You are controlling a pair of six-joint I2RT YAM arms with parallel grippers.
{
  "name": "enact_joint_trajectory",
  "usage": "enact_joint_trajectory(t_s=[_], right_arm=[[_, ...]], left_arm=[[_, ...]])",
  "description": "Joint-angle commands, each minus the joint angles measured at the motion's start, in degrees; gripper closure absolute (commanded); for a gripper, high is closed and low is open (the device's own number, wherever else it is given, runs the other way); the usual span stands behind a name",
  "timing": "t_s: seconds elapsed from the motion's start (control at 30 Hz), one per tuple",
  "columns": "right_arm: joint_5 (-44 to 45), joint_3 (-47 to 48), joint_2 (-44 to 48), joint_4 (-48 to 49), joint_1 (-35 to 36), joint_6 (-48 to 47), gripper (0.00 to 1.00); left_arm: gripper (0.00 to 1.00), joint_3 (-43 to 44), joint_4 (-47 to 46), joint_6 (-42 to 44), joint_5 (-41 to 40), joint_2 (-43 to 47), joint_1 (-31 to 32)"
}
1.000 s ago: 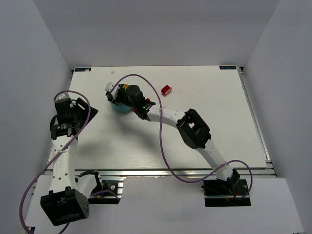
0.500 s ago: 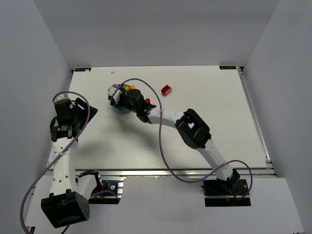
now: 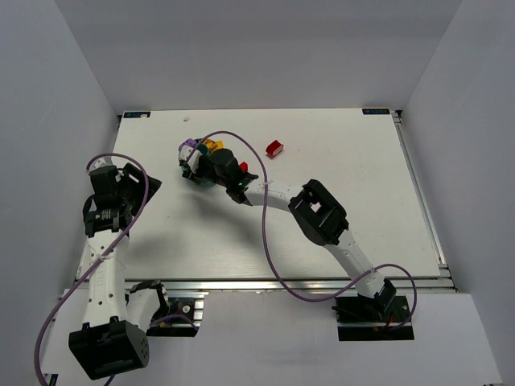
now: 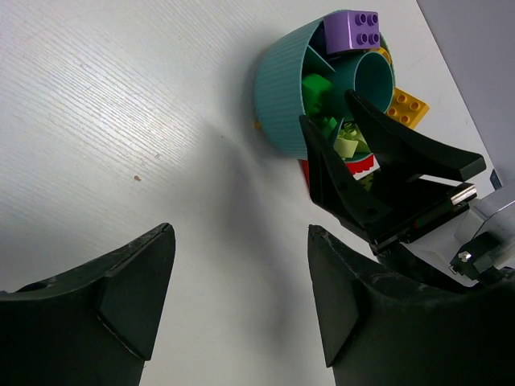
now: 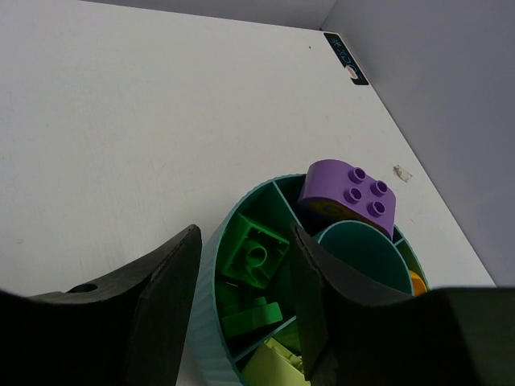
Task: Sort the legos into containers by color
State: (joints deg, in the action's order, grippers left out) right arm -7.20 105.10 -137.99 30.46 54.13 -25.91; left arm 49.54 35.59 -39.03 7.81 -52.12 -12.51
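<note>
The teal cup (image 5: 211, 322) stands at the table's back left, with its containers around a central tube (image 5: 362, 257). One holds green legos (image 5: 253, 253). A purple brick (image 5: 350, 197) rests on the rim, and lime pieces (image 5: 278, 366) lie in a neighbouring container. My right gripper (image 5: 245, 233) hangs open over the cup (image 3: 196, 178), one finger outside the wall and one above the green container, holding nothing. A red brick (image 3: 275, 148) lies loose on the table to the right. My left gripper (image 4: 240, 233) is open and empty, high over bare table left of the cup (image 4: 282, 96).
An orange brick (image 4: 406, 108) sits at the cup's far side and a red piece (image 4: 364, 165) lies by the cup under the right gripper's fingers (image 4: 386, 157). Grey walls enclose the white table (image 3: 362, 209) on three sides. A purple cable loops over the right arm.
The right gripper has drawn back slightly toward the near right, uncovering the purple and yellow bricks on the cup, and its jaws have widened. The left arm has barely shifted.
</note>
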Motion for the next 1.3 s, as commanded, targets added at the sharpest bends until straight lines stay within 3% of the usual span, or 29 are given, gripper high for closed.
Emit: enact_joint_trajectory(t_s=[0.0, 0.2, 0.3, 0.33, 0.37, 0.47, 0.53, 0.6, 0.63, 0.7, 0.73, 0.8, 0.83, 0.93, 1.0, 1.03, 1.13, 1.27], right_arm=[[0.3, -0.9, 2.6, 4.0, 0.1, -0.2, 0.46], [-0.7, -3.3, 4.9, 5.3, 0.1, 0.1, 0.45], [-4.9, -5.9, 9.8, 5.5, 0.1, -1.0, 0.43], [-6.1, -8.6, 11.5, 5.3, 0.1, -1.9, 0.38], [-8.4, -10.2, 13.4, 5.5, 0.0, -2.6, 0.13], [-16.0, -16.0, 23.7, 2.9, -1.0, -2.2, 0.10], [-22.7, -16.5, 27.0, -5.1, -4.1, 0.2, 0.11], [-28.6, -16.7, 30.9, -12.7, -7.7, 4.6, 0.11], [-30.1, -17.5, 32.0, -15.2, -9.0, 5.3, 0.11], [-35.4, -18.9, 35.6, -20.2, -13.5, 5.3, 0.23], [-37.7, -20.8, 36.7, -24.4, -15.2, 5.2, 0.37], [-39.8, -22.7, 40.2, -28.2, -20.7, 5.7, 0.56], [-41.9, -23.6, 41.1, -31.7, -22.7, 6.1, 0.73], [-45.7, -27.8, 46.7, -37.6, -30.6, 5.2, 0.93], [-47.1, -31.2, 48.7, -40.7, -35.6, 3.2, 0.88], [-47.8, -32.2, 50.3, -43.4, -38.1, 1.8, 0.67], [-48.6, -37.4, 54.0, -44.5, -40.9, 0.8, 0.47], [-48.8, -44.6, 58.0, -39.5, -43.0, 3.6, 0.44]], left_arm=[[0.24, 0.4, -0.2, -0.1, -0.7, 1.0, 0.3], [0.25, 0.6, -0.7, 0.1, -0.1, 0.9, 0.2], [0.35, 0.3, -4.2, 0.4, 3.4, 1.4, 0.2], [0.41, 0.0, -5.8, 0.4, 5.1, 1.8, 0.2], [0.50, -0.2, -7.5, 0.4, 8.9, 1.9, 0.2], [0.55, -0.7, -14.4, -0.2, 17.1, 1.5, 0.3], [0.50, -0.8, -18.4, -1.2, 19.8, -0.2, 1.5], [0.37, 0.5, -19.1, -1.3, 19.6, -2.9, 3.8], [0.34, 2.5, -19.0, -0.1, 18.7, -4.1, 8.1], [0.30, 5.4, -17.3, 1.8, 13.6, -8.5, 14.3], [0.30, 8.5, -16.6, 4.0, 12.0, -10.3, 19.5], [0.28, 11.6, -14.5, 6.6, 8.4, -15.3, 25.5], [0.28, 13.0, -14.0, 10.1, 7.7, -17.0, 27.3], [0.26, 18.2, -13.7, 19.7, 7.0, -22.5, 33.2], [0.26, 22.0, -13.3, 24.7, 5.8, -25.4, 36.6], [0.26, 24.2, -13.2, 30.2, 5.1, -28.4, 37.8], [0.28, 26.5, -13.9, 39.3, 3.7, -32.9, 40.9], [0.33, 33.1, -10.3, 46.6, 3.0, -44.8, 41.9]])
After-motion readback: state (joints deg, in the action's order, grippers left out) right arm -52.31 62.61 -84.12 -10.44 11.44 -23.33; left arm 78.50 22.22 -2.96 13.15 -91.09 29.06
